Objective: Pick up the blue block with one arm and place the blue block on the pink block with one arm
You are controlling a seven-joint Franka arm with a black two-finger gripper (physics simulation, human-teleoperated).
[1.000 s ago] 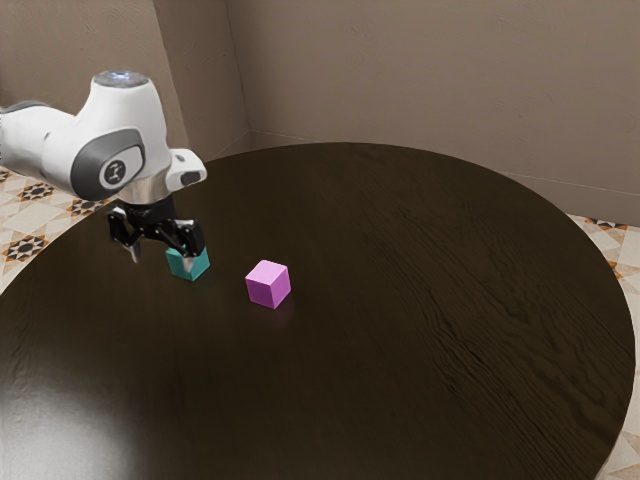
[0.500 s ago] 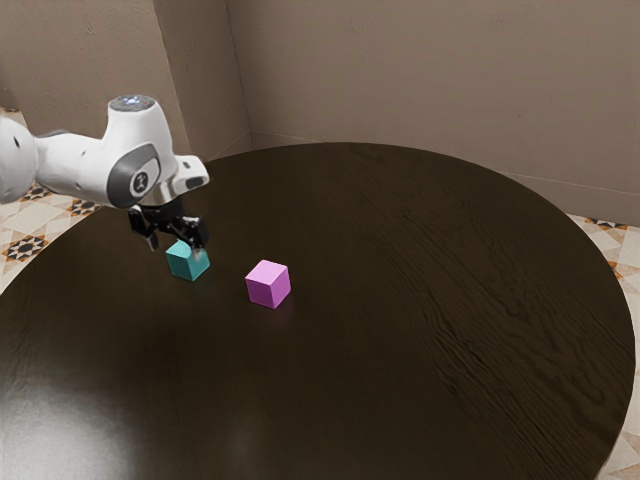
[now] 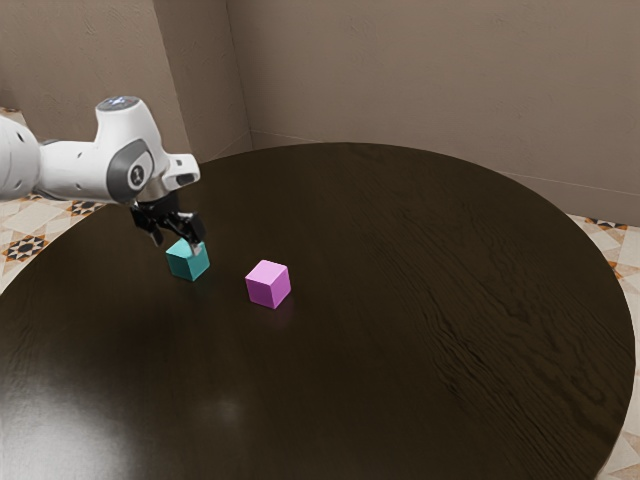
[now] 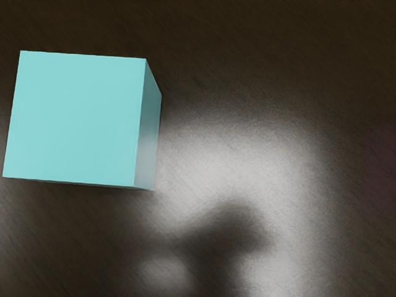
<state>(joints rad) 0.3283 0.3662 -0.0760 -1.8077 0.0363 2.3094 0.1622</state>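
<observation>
Dark wood grain is shown across the round table [image 3: 420, 330], on which the blue block [image 3: 187, 261], teal in shade, is set flat, near the pink block [image 3: 268, 283] but apart from it, toward the exterior view's left. The gripper [image 3: 174, 238] is held just above the blue block, fingers spread, nothing clasped between them

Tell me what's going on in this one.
The robot's black two-finger gripper hovers open just above the small blue-teal cube, which sits ungripped on the dark round wooden table. The pink cube stands apart from it, toward the exterior view's right. Nothing is stacked yet.
</observation>
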